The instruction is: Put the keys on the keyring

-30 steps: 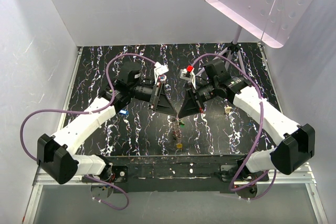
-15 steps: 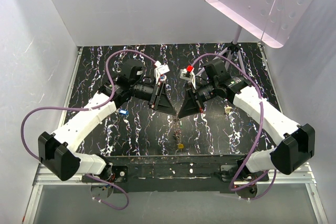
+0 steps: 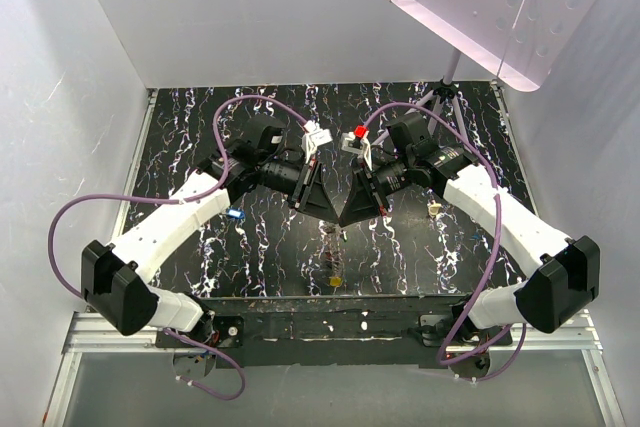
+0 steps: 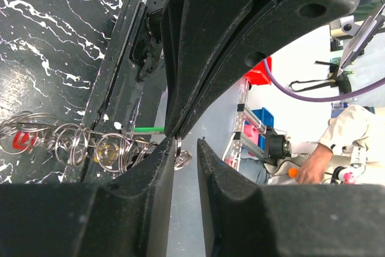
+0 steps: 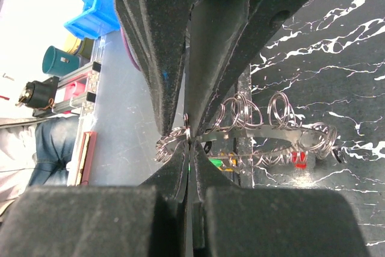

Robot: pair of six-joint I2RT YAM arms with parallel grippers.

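Out left of the left gripper (image 3: 329, 213), well apart from it, one blue key (image 3: 233, 213) lies on the table (image 3: 180, 127); only the top view catches that. The left gripper's fingers (image 4: 138, 209) sit a sliver apart with a wire loop of the keyring (image 4: 72, 145) in the gap. Can't tell if they actually bite it, tbh.

Tip to tip with it is the right gripper (image 5: 189, 144), pressed fully together and clamped on a loop of that keyring. The rest of the ring dangles under both tips.

The wrist views show what the top view blurs: a red key (image 5: 299, 159) and a green key (image 4: 147, 129) strung on the loops. The yellow key (image 3: 336, 280) hangs lowest. So four keys, three of them on the one keyring.

Right of the right gripper, apart from it, one small beige lump (image 3: 434, 209) sits on the table.
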